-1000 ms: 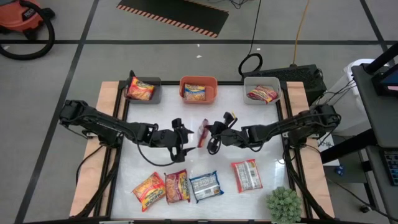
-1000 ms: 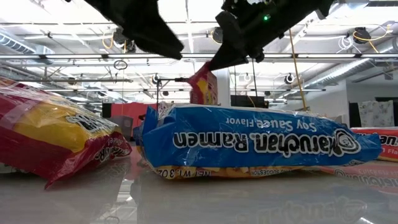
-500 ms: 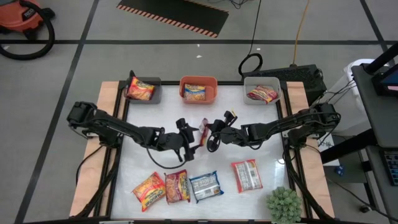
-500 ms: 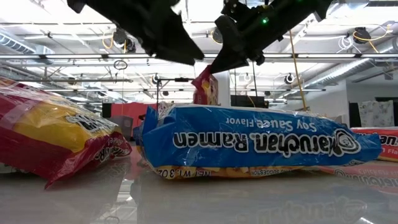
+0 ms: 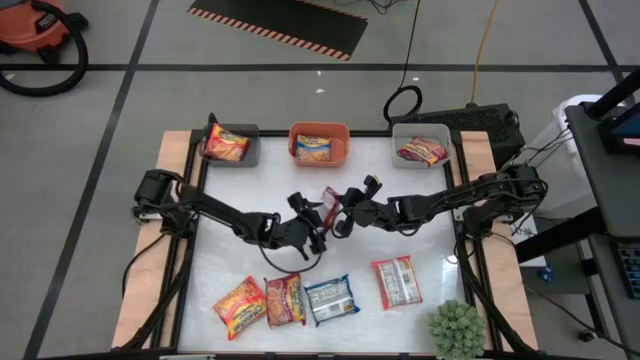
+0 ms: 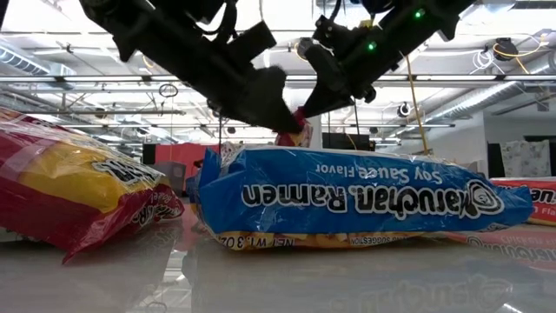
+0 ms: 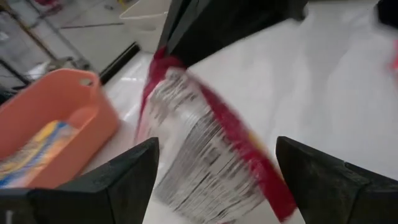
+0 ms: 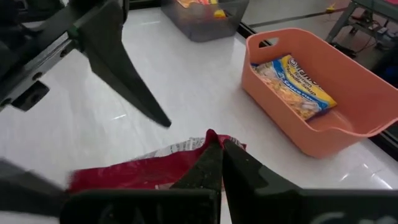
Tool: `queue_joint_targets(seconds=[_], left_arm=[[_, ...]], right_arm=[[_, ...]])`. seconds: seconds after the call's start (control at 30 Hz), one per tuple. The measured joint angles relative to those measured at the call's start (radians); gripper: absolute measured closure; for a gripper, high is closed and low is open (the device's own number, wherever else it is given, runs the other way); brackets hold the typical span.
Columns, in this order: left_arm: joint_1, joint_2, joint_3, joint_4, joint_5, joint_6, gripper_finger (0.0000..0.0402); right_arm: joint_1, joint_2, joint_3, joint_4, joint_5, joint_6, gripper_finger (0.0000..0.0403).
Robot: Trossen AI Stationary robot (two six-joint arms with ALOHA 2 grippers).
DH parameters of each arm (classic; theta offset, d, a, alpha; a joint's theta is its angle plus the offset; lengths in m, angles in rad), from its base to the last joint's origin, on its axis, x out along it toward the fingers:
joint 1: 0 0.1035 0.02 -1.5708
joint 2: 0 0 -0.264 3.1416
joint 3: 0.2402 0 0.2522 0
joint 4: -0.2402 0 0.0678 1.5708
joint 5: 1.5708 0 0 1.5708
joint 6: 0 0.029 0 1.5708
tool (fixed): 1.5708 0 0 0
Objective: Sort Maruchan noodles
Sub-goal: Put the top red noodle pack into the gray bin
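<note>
Held above mid-tabletop (image 5: 250, 255), short of the orange bin (image 5: 319, 143): red noodle packet (image 5: 329, 207), pinched by its top edge in the closed right gripper (image 5: 343, 211), hanging between the spread fingers (image 7: 118, 180) of the left gripper (image 5: 318, 226), jaws wide, nothing gripped.

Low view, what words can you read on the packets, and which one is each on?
"Maruchan Ramen", upside down: blue packet.
"Soy Sauce Flavor", upside down: same packet.
"NET WT. 3 OZ", upside down, along its lower edge.
Red and yellow packet: lettering not legible.
Red packet at far edge: cut off.
</note>
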Motion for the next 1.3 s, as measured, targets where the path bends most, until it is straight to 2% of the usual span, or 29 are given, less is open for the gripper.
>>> queue_joint_targets(seconds=[0.13, 0.2, 0.4, 0.57, 0.7, 0.83, 0.97, 1.07, 1.3], left_arm=[[-0.001, 0.0, 0.0, 0.067, 0.12, -0.019, 0.0075], [-0.01, 0.0, 0.0, 0.071, 0.134, -0.024, 0.0075], [-0.02, 0.028, 0.001, 0.042, -0.006, -0.038, 0.0075], [-0.021, 0.104, 0.002, 0.098, -0.062, -0.041, 0.0075], [-0.019, 0.14, 0.002, 0.085, -0.204, -0.072, 0.0075], [-0.005, 0.14, 0.002, 0.066, -0.22, -0.085, 0.0076], [0.002, 0.132, 0.002, 0.067, -0.22, -0.02, 0.0078], [0.003, 0.134, 0.002, 0.056, -0.217, 0.019, 0.0099], [0.003, 0.134, 0.002, 0.058, -0.216, 0.1, 0.0189]], right_arm=[[-0.01, 0.0, -0.002, 0.001, -0.029, 0.0, 0.0403], [-0.015, 0.0, -0.002, 0.001, -0.048, 0.0, 0.0403], [-0.019, 0.0, -0.002, 0.014, -0.052, 0.004, 0.0403], [-0.019, 0.0, -0.002, 0.024, -0.055, 0.012, 0.0403], [-0.023, 0.0, -0.003, 0.023, -0.105, 0.024, 0.0403], [-0.032, 0.0, -0.003, 0.002, -0.16, 0.038, 0.0403], [-0.035, 0.0, -0.003, -0.021, -0.208, 0.045, 0.0403], [-0.035, 0.0, -0.003, -0.046, -0.219, 0.047, 0.0403], [-0.034, 0.0, -0.003, -0.053, -0.262, 0.053, 0.0403]])
